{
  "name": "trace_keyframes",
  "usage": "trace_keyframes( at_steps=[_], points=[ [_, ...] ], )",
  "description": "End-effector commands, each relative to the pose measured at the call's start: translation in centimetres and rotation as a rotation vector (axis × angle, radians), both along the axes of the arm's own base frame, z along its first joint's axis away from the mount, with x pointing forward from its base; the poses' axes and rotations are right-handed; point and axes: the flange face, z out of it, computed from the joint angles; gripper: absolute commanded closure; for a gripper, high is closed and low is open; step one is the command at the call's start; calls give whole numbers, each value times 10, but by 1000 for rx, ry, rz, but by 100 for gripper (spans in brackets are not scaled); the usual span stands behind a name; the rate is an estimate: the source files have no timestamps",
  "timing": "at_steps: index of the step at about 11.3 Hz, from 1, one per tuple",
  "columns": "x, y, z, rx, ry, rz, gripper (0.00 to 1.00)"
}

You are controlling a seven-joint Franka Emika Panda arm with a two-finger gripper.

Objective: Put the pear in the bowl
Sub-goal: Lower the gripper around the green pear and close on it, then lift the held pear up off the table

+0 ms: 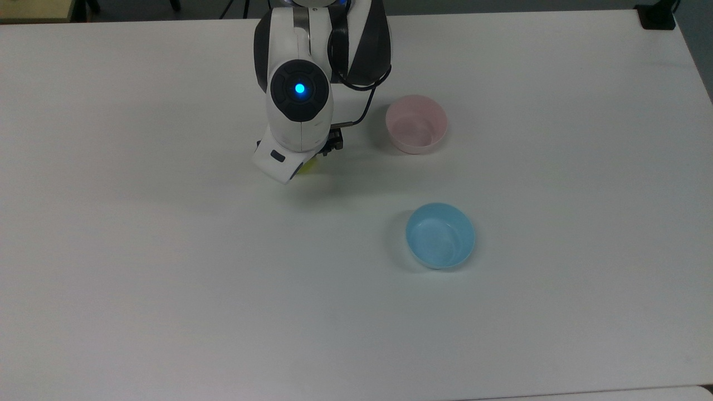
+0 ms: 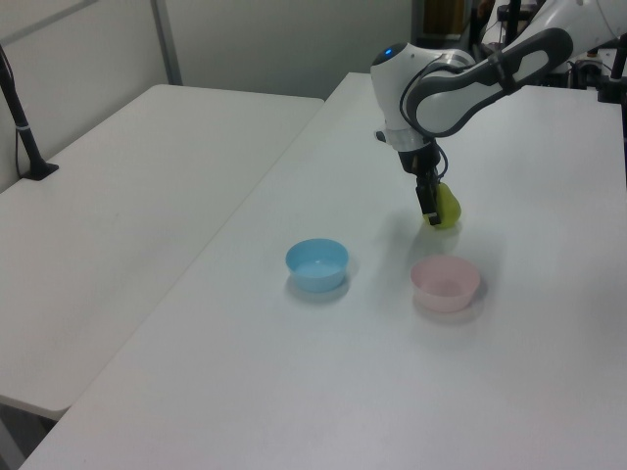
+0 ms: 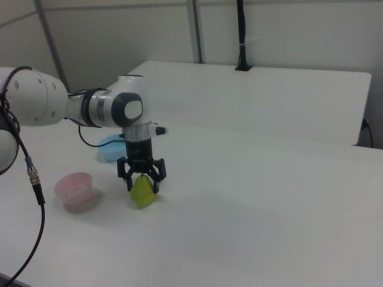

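Careful: your two-finger gripper [image 3: 142, 181] straddles the small yellow-green pear [image 3: 142, 192] on the white table [image 1: 167, 278] with fingers spread, so an off-centre squeeze could roll it away from the pale pink plastic bowl [image 3: 75, 187].

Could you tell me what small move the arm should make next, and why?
Probably shut the jaws. In the right view the gripper is open, straddling the top of the pear, which still sits on the table, while the pink bowl stands empty nearby.
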Motion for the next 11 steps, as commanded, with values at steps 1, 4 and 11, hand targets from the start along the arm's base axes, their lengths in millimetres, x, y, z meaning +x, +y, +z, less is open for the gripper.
trace_keyframes(
  at_steps=[1, 4, 11],
  points=[
    [-2, -3, 20, -24, -36, -16, 59],
    [-12, -8, 69, -12, -44, -18, 78],
    [-26, 63, 171, 78, -168, -65, 76]
  ],
)
